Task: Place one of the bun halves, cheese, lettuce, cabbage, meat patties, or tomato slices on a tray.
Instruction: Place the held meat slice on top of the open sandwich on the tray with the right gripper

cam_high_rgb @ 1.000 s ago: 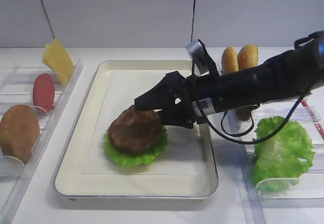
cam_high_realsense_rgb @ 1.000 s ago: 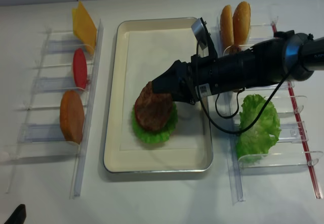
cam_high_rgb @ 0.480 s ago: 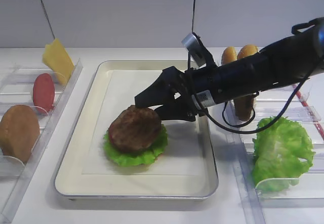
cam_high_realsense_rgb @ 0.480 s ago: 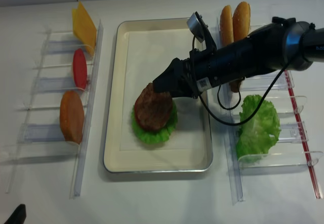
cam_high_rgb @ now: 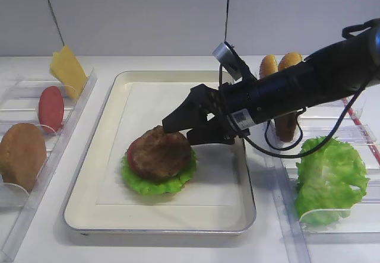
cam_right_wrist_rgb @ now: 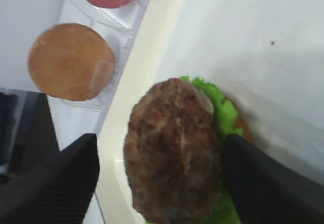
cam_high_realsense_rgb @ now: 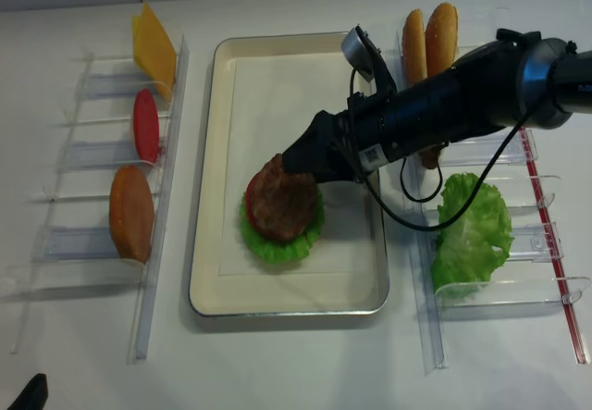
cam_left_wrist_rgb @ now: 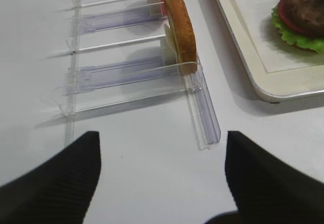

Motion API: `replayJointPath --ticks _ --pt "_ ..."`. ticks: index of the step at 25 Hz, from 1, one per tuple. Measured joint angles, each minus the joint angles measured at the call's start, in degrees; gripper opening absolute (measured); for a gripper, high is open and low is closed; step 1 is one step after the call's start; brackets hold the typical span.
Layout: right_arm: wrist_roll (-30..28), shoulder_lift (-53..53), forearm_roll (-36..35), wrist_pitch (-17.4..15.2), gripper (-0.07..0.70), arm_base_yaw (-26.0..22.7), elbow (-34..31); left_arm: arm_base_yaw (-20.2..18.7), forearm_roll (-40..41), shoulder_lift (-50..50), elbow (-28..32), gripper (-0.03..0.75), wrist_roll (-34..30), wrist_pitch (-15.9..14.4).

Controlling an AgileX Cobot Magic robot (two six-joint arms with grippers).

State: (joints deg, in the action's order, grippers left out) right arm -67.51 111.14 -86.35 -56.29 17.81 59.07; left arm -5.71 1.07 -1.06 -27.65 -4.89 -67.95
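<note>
A dark brown meat patty (cam_high_rgb: 159, 153) lies on a ruffled lettuce (cam_high_rgb: 155, 183) leaf in the middle of the cream tray (cam_high_rgb: 160, 226), and a red tomato slice edge (cam_high_rgb: 131, 154) peeks out under it. My right gripper (cam_high_rgb: 181, 130) hovers open just above the patty's right rim. In the right wrist view its fingers straddle the patty (cam_right_wrist_rgb: 172, 148) and the left one stands clear of it. My left gripper (cam_left_wrist_rgb: 163, 183) is open over bare table beside the left rack, holding nothing.
The left clear rack (cam_high_rgb: 83, 91) holds a cheese slice (cam_high_rgb: 68, 70), a tomato slice (cam_high_rgb: 51, 107) and a bun half (cam_high_rgb: 21, 155). The right rack holds two bun halves (cam_high_rgb: 282, 67), a brown disc (cam_high_rgb: 286, 126) behind my arm, and lettuce (cam_high_rgb: 329, 177).
The patty, tilted between the right fingers a second ago, now lies flat on the lettuce. The right gripper has lowered slightly and drawn back to the right, still open.
</note>
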Motion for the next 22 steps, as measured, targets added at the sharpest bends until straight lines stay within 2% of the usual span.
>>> replayJointPath --ticks 6,9,12,14,16,18,22 --pt "-2.5 -0.3 1.8 2.2 0.522 0.0 0.0 0.0 0.0 0.0 0.0 0.484 0.0 0.0" --pt "-3.3 -2.3 4.0 5.9 0.522 0.0 0.1 0.0 0.0 0.0 0.0 0.484 0.0 0.0" --pt "-2.8 -6.8 8.2 8.4 0.522 0.0 1.7 0.0 0.0 0.0 0.0 0.484 0.0 0.0" --pt "-0.6 -10.9 13.7 9.7 0.522 0.0 3.5 0.0 0.0 0.0 0.0 0.484 0.0 0.0" --pt "4.6 -14.7 23.9 11.1 0.522 0.1 5.7 0.0 0.0 0.0 0.0 0.484 0.0 0.0" --pt "12.3 -18.3 36.1 10.8 0.522 0.1 8.6 0.0 0.0 0.0 0.0 0.484 0.0 0.0" --pt "33.6 -23.1 62.6 7.4 0.522 0.2 12.8 0.0 0.0 0.0 0.0 0.484 0.0 0.0"
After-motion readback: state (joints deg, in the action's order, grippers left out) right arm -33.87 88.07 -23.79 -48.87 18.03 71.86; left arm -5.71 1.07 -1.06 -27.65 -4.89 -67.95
